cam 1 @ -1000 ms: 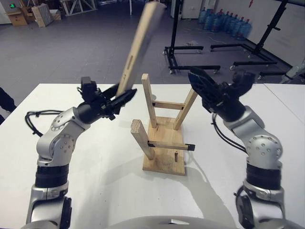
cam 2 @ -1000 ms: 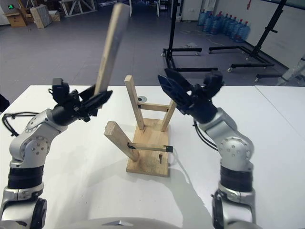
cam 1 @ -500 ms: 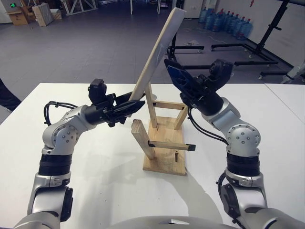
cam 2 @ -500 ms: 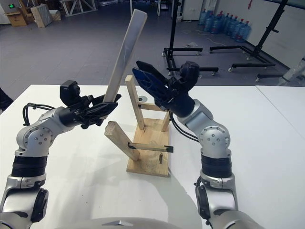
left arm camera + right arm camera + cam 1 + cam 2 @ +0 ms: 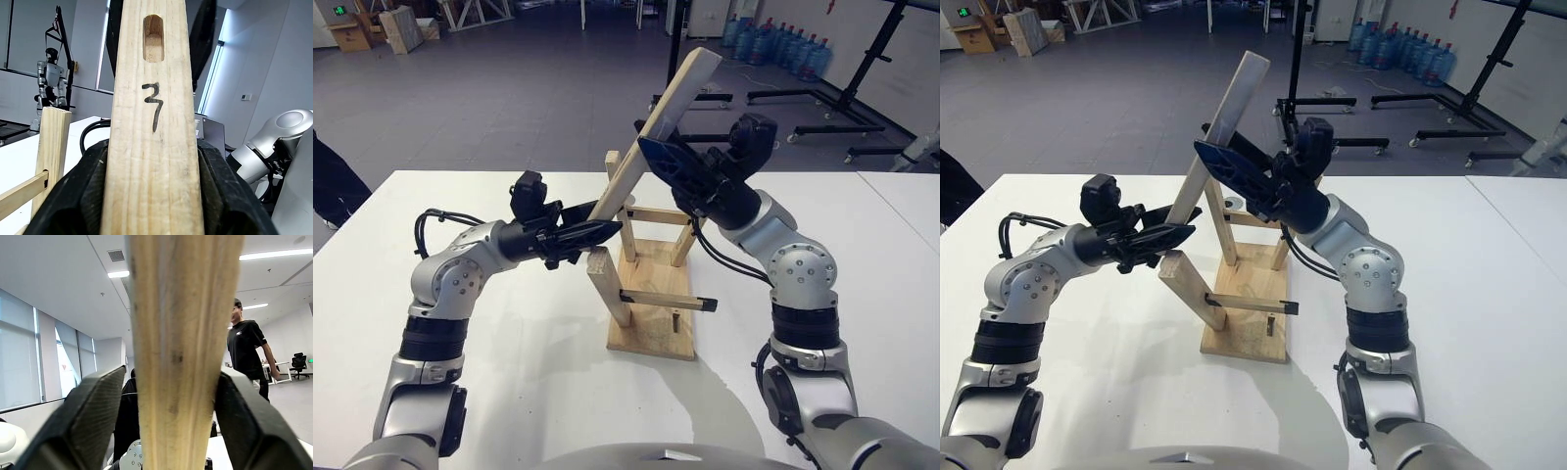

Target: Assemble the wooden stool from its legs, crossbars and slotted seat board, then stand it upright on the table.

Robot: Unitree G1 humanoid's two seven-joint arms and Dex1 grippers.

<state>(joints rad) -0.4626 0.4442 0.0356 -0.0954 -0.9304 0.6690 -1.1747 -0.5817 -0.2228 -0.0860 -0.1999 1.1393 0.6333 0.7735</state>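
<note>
loose leg (image 5: pixel 668 103) slants over the half-built stool (image 5: pixel 651 333), left gripper (image 5: pixel 595 231) and right gripper (image 5: pixel 658 162) crowding it; its upright legs block the middle, bare table (image 5: pixel 509 392) lies open in front and beside.

The two eye views look from the head forward and down over the tabletop (image 5: pixel 509 392), set slightly apart sideways, and share the whole part-built stool (image 5: pixel 651 313). The left wrist view sits very near, looking out between its jaws along the broad face of the leg (image 5: pixel 154 147). The right wrist view looks up the same leg's narrow edge toward the ceiling, equally near
</note>
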